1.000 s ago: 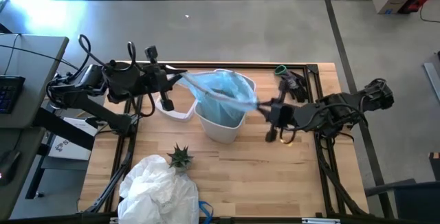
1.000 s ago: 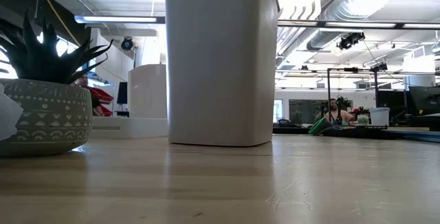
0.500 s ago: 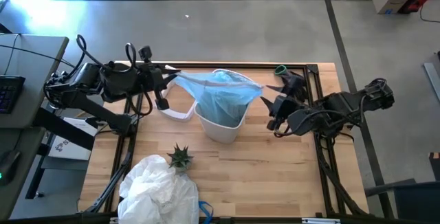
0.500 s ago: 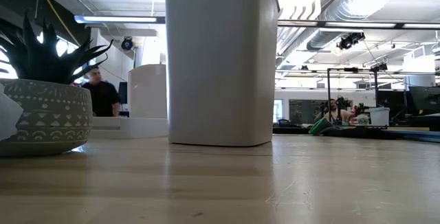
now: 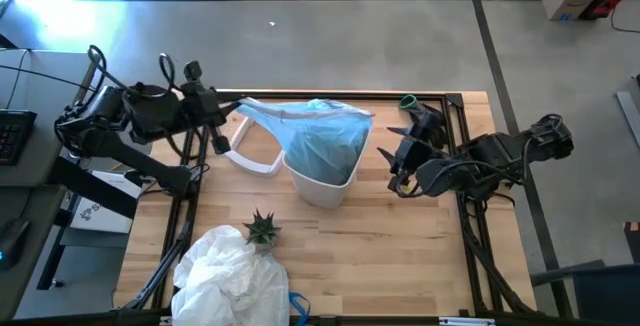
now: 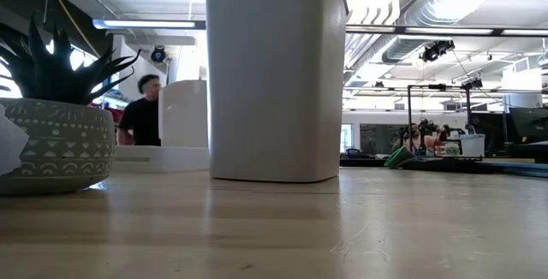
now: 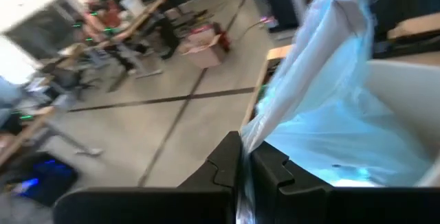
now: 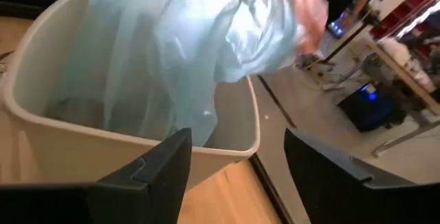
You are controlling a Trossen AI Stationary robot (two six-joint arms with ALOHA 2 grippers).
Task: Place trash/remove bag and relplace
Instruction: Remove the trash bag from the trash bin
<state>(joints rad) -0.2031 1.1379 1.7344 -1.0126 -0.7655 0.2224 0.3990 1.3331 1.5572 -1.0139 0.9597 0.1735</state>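
- The white bin (image 6: 274, 74) is cut off by the low view's top edge, so its rim and the bag do not show there.
- The bag (image 5: 318, 138) hides the bin's inside in the high view; any trash there cannot be made out.
- The potted plant (image 6: 53, 125) is cut by the low view's left edge.
- A person (image 6: 141, 116) behind the table is blurred.

An open-plan lab; exposed ceiling ducts (image 6: 428, 22), polished concrete floor (image 5: 300, 46), further workbenches (image 6: 479, 163) behind.
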